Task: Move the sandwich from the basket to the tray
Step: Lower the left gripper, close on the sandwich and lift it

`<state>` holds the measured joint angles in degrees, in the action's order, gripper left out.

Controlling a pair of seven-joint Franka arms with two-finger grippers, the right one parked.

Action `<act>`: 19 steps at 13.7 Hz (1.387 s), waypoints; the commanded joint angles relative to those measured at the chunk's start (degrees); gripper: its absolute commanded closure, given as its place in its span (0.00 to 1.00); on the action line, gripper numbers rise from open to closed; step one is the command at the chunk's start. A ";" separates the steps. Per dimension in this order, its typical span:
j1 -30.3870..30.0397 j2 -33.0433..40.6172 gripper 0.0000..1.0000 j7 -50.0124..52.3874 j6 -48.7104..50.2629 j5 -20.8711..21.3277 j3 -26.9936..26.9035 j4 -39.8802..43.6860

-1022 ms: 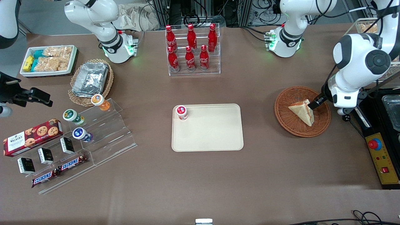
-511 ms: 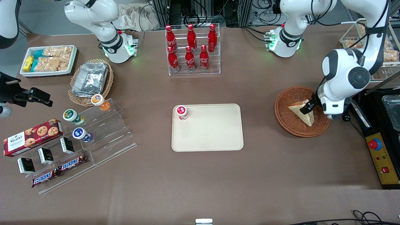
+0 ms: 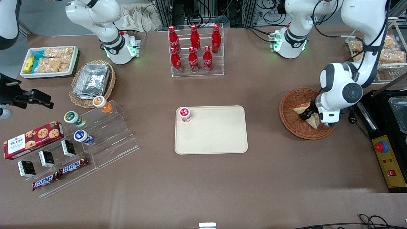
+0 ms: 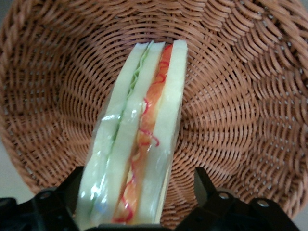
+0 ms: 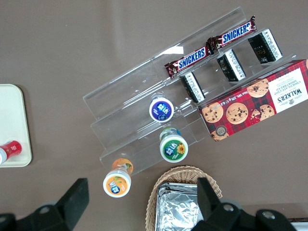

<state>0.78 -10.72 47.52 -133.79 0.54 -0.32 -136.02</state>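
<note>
The sandwich [image 3: 299,109] lies in the reddish-brown wicker basket [image 3: 290,122], toward the working arm's end of the table. In the left wrist view the sandwich [image 4: 144,139] stands on edge in clear wrap, with green and red-orange filling showing, and the basket weave [image 4: 236,101] is all round it. My left gripper [image 3: 307,114] is down in the basket with the sandwich between its open fingers [image 4: 202,180]; a gap shows beside one finger. The beige tray [image 3: 216,136] lies mid-table, apart from the basket.
A small red-lidded cup [image 3: 185,114] stands on the tray's corner. A clear rack of red bottles [image 3: 195,51] is farther from the camera. A black machine and a yellow control box [image 3: 389,159] lie beside the basket at the table's end.
My left gripper has moved down into the basket, around the sandwich. The sandwich has stayed in the basket.
</note>
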 commanded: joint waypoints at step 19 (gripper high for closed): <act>0.72 10.81 0.78 -9.69 34.30 -3.24 2.60 25.53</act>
<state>1.22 1.24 44.42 -102.83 -0.36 1.10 -115.07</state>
